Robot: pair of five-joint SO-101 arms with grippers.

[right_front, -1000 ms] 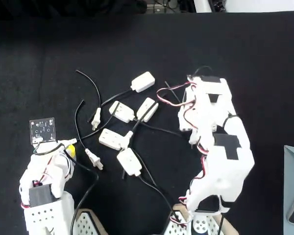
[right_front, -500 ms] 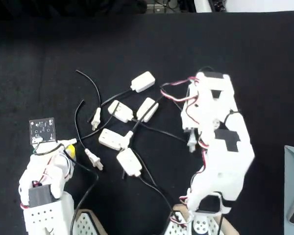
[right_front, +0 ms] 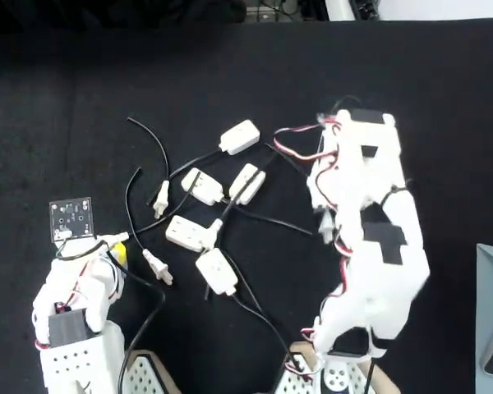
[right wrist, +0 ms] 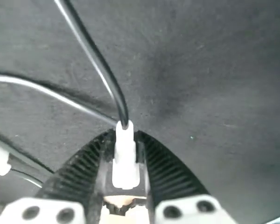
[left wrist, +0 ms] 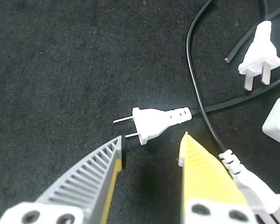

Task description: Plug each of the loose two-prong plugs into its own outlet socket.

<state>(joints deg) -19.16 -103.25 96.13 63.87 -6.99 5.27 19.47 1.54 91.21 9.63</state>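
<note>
Five white sockets lie clustered mid-table on the black cloth (right_front: 444, 90). The leftmost socket (right_front: 186, 233) has a white plug body (right_front: 216, 226) butted against its right end; whether its prongs are seated cannot be told. Going right come the middle socket (right_front: 204, 186), the low socket (right_front: 217, 272), the top socket (right_front: 239, 137) and the right socket (right_front: 246, 182), with black cables running among them. At the far right edge stands a grey bin (right_front: 486, 279) with a dark shape inside that is too cut off to identify.

The left arm (right_front: 74, 320) sits at the near left corner. The left gripper (left wrist: 153, 136) hangs low over the cloth with its grey finger (left wrist: 91, 186) and yellow finger (left wrist: 207, 179) partly open, holding nothing. The near plug (left wrist: 154, 122), white with two bare prongs, lies flat just ahead of the fingertips and in line with the gap. The far plug (right_front: 161, 199) lies loose left of the sockets, prongs toward the arms.

The right arm (right_front: 370, 246) stands just right of the cluster. The right gripper (right wrist: 125, 136) is clamped tight on the held plug (right wrist: 126, 161), a white body pinched between ribbed black fingers, its black cable leaving the outer end.
</note>
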